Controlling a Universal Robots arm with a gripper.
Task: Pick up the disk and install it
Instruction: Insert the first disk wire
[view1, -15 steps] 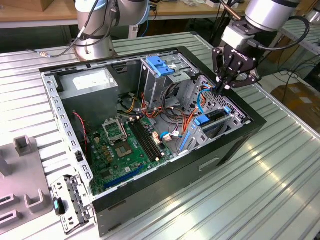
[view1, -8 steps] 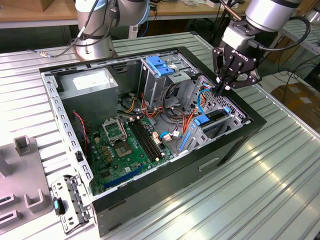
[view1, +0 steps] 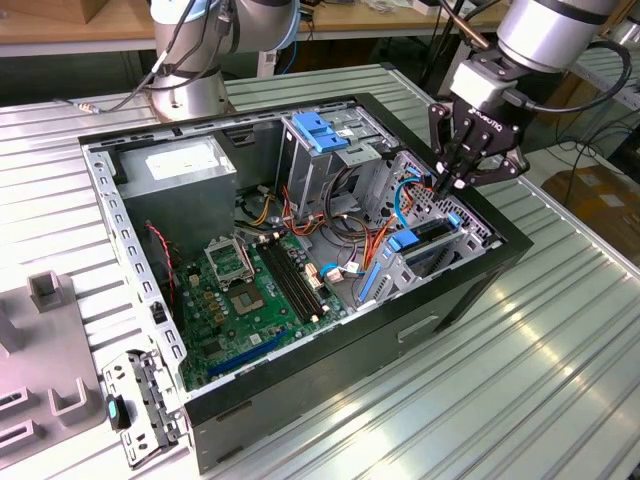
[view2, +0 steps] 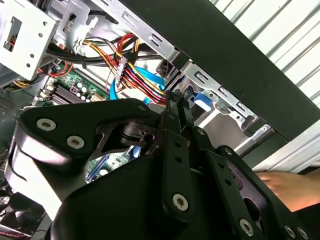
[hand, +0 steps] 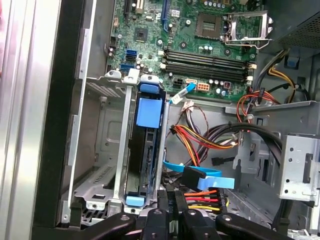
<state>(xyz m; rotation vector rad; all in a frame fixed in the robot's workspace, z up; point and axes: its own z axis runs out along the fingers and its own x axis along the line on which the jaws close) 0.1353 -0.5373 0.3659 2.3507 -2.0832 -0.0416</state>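
1 gripper (view1: 452, 181), fingers together, sits at the 3 o'clock end of the case (view1: 350, 350) (exterior view), just above the slotted disk (hand: 145, 155).

- An open black computer case (view1: 330, 370) lies on a ribbed metal table (view1: 520, 400).
- Inside it sit a green motherboard (view1: 235, 300) and a grey metal power supply box (view1: 185, 165).
- A blue plastic latch (view1: 318, 132) tops the metal cage.

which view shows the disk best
The first wrist view: the disk stands on edge in its metal bay with blue rails, seen along its whole length. The exterior view shows it small at, below the gripper. In the second wrist view I cannot make it out.
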